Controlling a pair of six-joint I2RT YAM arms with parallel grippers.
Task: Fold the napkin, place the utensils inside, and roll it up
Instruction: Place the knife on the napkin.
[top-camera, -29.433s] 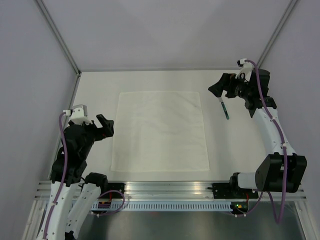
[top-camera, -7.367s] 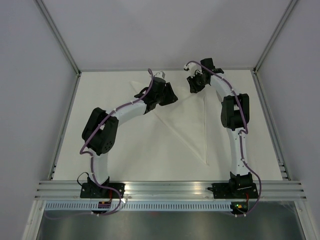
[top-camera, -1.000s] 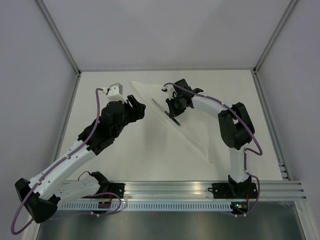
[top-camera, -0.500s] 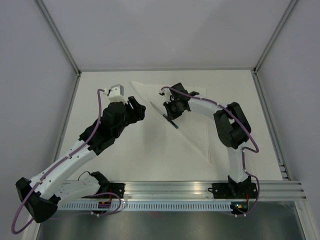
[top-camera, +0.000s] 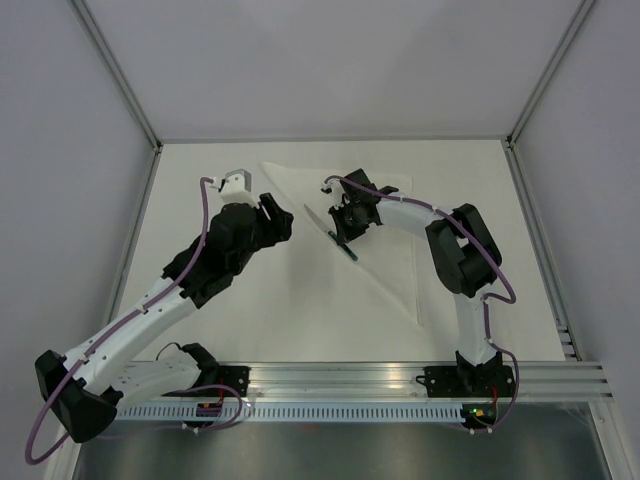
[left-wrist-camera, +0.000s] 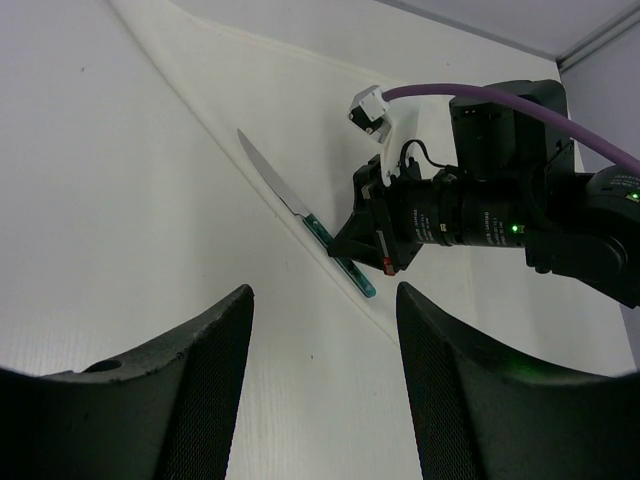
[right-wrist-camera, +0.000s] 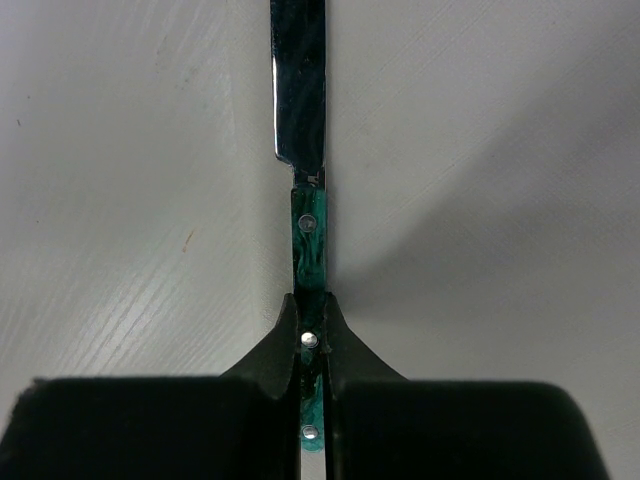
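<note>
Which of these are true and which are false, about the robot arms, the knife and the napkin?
1. The napkin is folded into a triangle. True.
2. The right end effector pinches the knife by its silvery blade. False: it is shut on the green handle.
3. The left end effector is open and holds nothing. True.
4. The left end effector is touching the knife. False: it hangs off to the side, apart from the knife.
5. The knife lies along the napkin's long slanted edge. True.
</note>
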